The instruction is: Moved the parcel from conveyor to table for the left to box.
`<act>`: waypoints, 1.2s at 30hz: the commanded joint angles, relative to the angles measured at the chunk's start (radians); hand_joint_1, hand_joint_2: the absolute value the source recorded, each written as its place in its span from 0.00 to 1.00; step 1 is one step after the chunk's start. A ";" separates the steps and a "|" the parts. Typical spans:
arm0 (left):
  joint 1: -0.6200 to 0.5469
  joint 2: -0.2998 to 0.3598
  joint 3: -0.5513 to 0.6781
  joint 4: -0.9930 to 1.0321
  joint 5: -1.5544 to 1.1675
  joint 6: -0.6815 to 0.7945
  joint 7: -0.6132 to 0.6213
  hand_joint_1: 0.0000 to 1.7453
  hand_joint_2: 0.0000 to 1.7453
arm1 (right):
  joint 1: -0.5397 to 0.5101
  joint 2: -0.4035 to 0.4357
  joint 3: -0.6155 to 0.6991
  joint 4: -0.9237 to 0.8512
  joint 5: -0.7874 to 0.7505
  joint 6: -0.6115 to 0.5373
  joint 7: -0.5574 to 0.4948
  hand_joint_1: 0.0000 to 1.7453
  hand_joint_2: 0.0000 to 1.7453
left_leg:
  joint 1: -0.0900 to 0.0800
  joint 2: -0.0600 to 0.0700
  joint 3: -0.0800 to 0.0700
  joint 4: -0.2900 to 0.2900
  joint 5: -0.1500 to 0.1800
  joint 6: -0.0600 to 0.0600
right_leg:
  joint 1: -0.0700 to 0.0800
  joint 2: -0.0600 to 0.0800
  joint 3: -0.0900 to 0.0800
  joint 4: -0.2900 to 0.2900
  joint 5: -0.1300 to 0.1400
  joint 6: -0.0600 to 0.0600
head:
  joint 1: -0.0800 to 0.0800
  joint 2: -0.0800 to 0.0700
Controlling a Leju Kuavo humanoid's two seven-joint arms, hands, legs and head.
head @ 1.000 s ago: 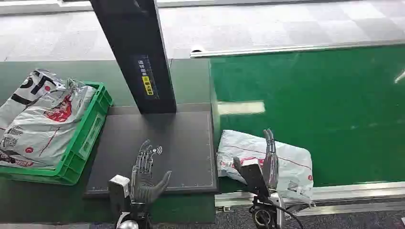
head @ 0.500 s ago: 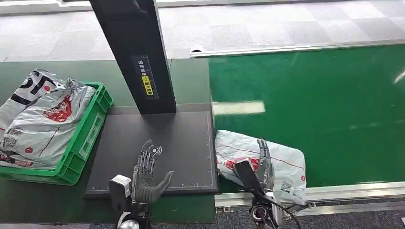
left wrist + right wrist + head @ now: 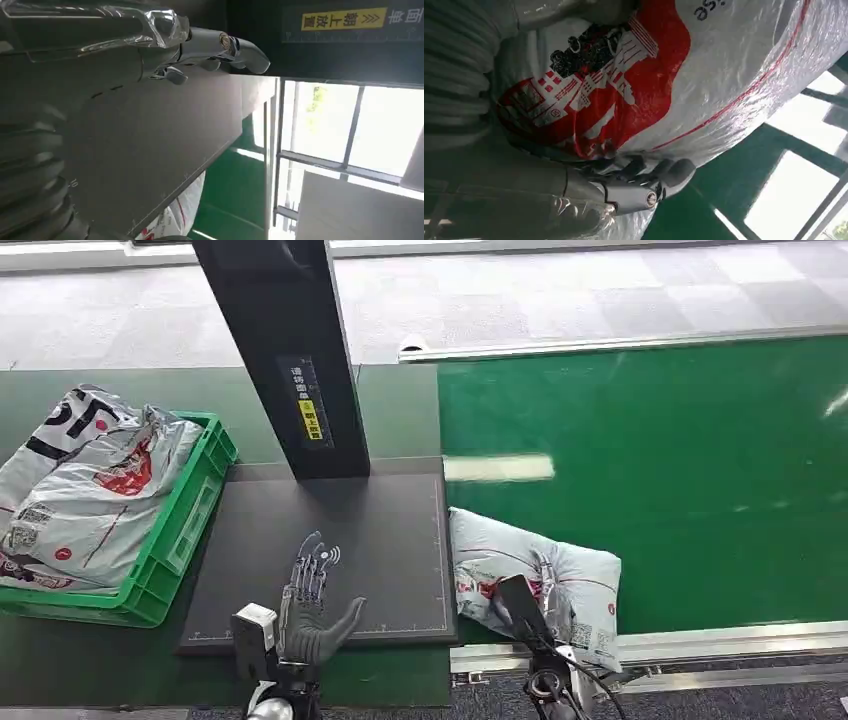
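The right hand has closed around the grey plastic parcel at the near edge of the green conveyor: where its fingers lay flat along the top of the bag a second ago, the right wrist view now finds them curled under the bag's printed side, and the plastic has bunched and drawn in toward the dark scanning mat. The parcel, at about five o'clock in the head view, has crept toward nine o'clock and now sits just beside the mat's edge, which suggests the grasp is made and the lift across to the table is about to begin. The left hand has not moved; it waits at six o'clock on the mat, fingers spread and holding nothing. At nine o'clock a green crate brims with earlier parcels, the destination for the boxing step. A black post bearing a yellow label rises from the mat toward twelve o'clock. Beyond the belt's silver rail lies grey tiled flooring, and the wrist views catch bright windows behind the line
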 commanded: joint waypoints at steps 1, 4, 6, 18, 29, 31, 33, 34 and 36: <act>-0.025 0.010 -0.012 0.063 0.003 -0.008 0.001 0.00 1.00 | -0.014 -0.003 -0.093 0.059 -0.050 0.048 -0.057 1.00 1.00 | 0.000 -0.001 0.001 -0.001 0.001 0.000 | 0.001 -0.003 0.001 -0.001 0.001 -0.001 | 0.000 0.000; -0.033 0.009 -0.011 0.069 0.002 -0.009 -0.001 0.00 1.00 | -0.019 0.005 -0.098 0.024 -0.065 0.059 -0.094 1.00 1.00 | 0.001 -0.002 0.001 -0.001 0.002 0.000 | 0.001 -0.004 0.001 -0.001 0.001 -0.002 | 0.000 0.000; -0.039 0.008 -0.010 0.071 0.000 -0.007 -0.004 0.00 1.00 | -0.017 0.013 -0.099 -0.018 -0.084 0.072 -0.123 1.00 1.00 | 0.001 -0.001 0.000 -0.001 0.002 0.000 | 0.002 -0.004 0.001 -0.002 0.002 -0.002 | 0.000 0.000; -0.006 0.013 0.028 -0.047 -0.026 0.022 -0.012 0.00 1.00 | 0.191 0.010 0.079 -0.786 -0.097 -0.062 -0.127 1.00 1.00 | 0.001 -0.001 -0.005 0.002 0.001 0.000 | 0.001 -0.004 -0.002 0.001 0.000 -0.002 | 0.000 0.000; -0.004 0.028 0.096 -0.137 -0.067 0.042 -0.033 0.00 1.00 | 0.213 -0.068 0.213 -1.125 -0.108 -0.078 -0.136 1.00 1.00 | 0.000 -0.001 -0.008 0.001 0.001 0.001 | 0.001 -0.004 -0.006 0.001 0.001 -0.001 | 0.000 0.000; -0.015 0.034 0.124 -0.152 -0.067 0.059 -0.046 0.00 1.00 | 0.167 -0.078 0.271 -1.059 -0.109 0.001 -0.110 1.00 1.00 | 0.000 0.000 -0.007 0.001 0.001 0.001 | 0.001 -0.003 -0.005 0.001 0.001 -0.001 | 0.000 0.000; -0.035 0.041 0.137 -0.147 -0.064 0.060 -0.045 0.00 1.00 | 0.114 -0.065 0.292 -0.962 -0.129 0.037 -0.109 1.00 1.00 | 0.002 0.003 -0.007 0.001 0.001 0.000 | 0.002 -0.001 -0.005 0.000 0.002 -0.002 | 0.000 0.000; -0.046 0.042 0.147 -0.143 -0.060 0.066 -0.048 0.00 1.00 | 0.081 -0.061 0.307 -0.893 -0.128 0.072 -0.089 1.00 1.00 | 0.001 0.003 -0.006 0.000 0.001 0.000 | 0.002 -0.001 -0.004 0.000 0.002 -0.002 | 0.000 0.000; -0.070 0.045 0.168 -0.131 -0.058 0.076 -0.048 0.00 1.00 | 0.009 -0.030 0.311 -0.717 -0.153 0.122 -0.102 1.00 1.00 | 0.001 0.003 -0.005 0.000 0.002 0.000 | 0.001 0.000 -0.004 0.000 0.002 -0.002 | 0.000 0.000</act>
